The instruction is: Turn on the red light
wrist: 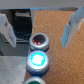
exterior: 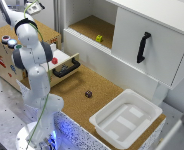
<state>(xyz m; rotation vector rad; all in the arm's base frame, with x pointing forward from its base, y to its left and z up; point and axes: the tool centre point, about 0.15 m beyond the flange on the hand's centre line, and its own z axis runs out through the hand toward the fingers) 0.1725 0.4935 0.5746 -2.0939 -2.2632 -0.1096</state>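
Fingers (wrist: 68, 31) of my gripper (wrist: 36, 31) spread wide above the red light (wrist: 39, 40). Its round cap faces straight up at me, no long axis. The silvery-blue cap (wrist: 38, 60) sits just beside it at six o'clock.

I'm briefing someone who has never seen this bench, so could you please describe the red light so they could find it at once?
Start at the wooden box at the exterior view's left, behind the robot arm. On its top sits a row of round caps; the red light is the dark-red one with a pale rim. Its neighbour, the blue cap, glows bright cyan, whereas this one looks dark.
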